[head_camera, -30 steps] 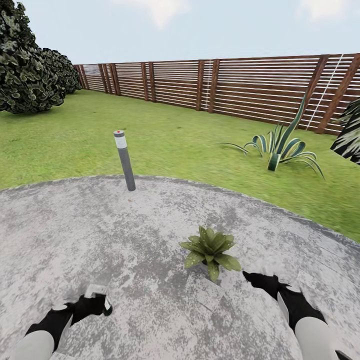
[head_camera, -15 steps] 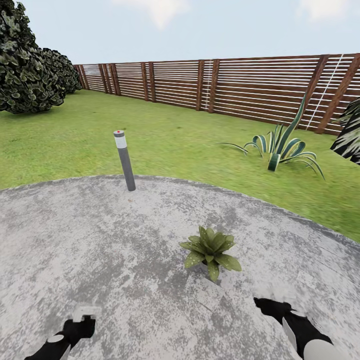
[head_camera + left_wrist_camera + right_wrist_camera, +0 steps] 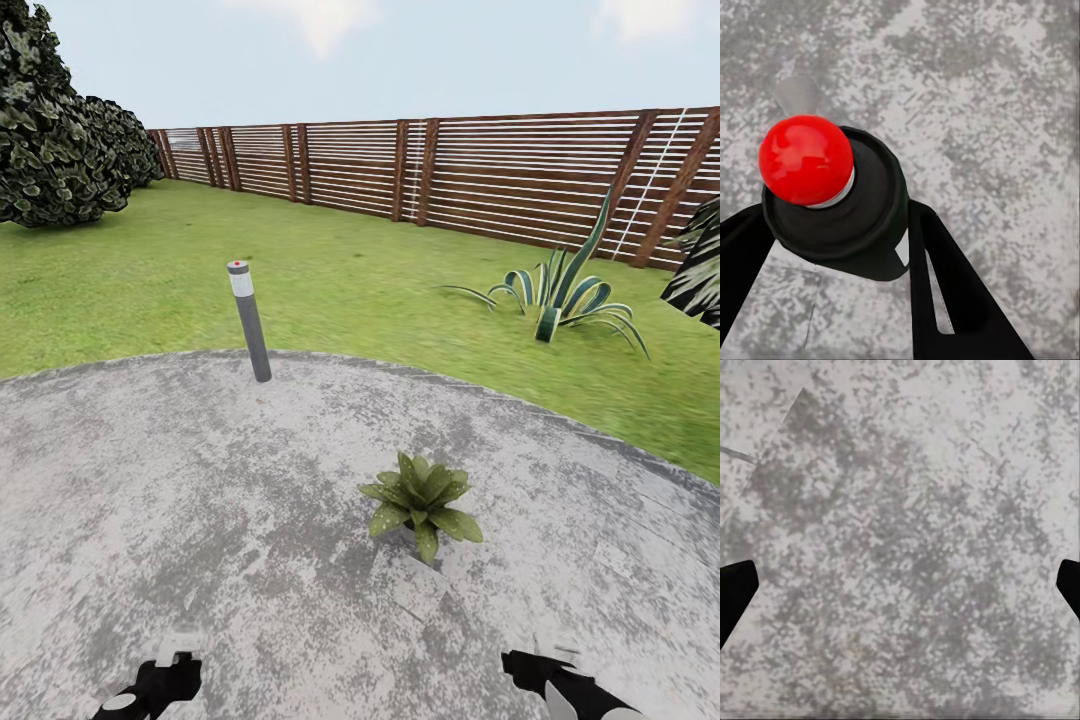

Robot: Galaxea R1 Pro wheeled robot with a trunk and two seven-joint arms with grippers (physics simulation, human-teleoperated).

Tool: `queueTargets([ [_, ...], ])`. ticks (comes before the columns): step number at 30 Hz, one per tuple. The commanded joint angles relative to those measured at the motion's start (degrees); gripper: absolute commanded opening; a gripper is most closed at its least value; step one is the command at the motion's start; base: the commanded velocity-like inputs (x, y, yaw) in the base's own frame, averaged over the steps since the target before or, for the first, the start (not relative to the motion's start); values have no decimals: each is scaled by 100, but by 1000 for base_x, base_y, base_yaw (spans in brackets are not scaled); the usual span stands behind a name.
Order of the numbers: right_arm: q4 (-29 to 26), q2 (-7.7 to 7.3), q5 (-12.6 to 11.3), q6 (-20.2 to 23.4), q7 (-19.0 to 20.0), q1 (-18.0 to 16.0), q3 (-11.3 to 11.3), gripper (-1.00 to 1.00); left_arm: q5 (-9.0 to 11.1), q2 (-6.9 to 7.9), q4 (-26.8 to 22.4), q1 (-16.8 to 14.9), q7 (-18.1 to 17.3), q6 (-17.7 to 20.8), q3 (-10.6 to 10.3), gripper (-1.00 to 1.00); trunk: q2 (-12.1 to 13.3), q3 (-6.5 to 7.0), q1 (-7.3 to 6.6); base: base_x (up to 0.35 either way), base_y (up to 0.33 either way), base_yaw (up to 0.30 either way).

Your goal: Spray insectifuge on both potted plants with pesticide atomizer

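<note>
I stand on the round paved patch (image 3: pixel 150 500), lawn (image 3: pixel 350 270) and fence (image 3: pixel 450 170) beyond, one potted plant (image 3: pixel 420 497) just ahead — facing it to spray, I judge. My left gripper (image 3: pixel 832 247) clamps the spray bottle (image 3: pixel 840 202) (red knob plain at the wrist). My right gripper (image 3: pixel 900 585) hangs wide, empty.

no readable text, labels, numbers, signs

Count, head view: one potted plant (image 3: pixel 421 503) is sitting on the paved patch (image 3: pixel 200 480). One lamp post (image 3: pixel 249 321) is standing left of centre. One striped agave (image 3: pixel 560 290) is growing far right. Two grippers: left gripper (image 3: pixel 170 672), right gripper (image 3: pixel 530 668). One pesticide atomizer (image 3: pixel 832 195) is showing at the left wrist.
</note>
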Motion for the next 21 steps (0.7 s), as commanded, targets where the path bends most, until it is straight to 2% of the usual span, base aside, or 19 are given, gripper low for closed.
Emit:
queueTargets([
  [1,15,1,54,2,7,-3,-49,100,-42,0,11,-3,-19,-17,50,-100,-2,-4,-1,0,0,0],
  [21,49,2,53,2,25,-2,-49,100,-40,0,32,-2,-19,-17,50,-100,-2,-4,-1,0,0,0],
])
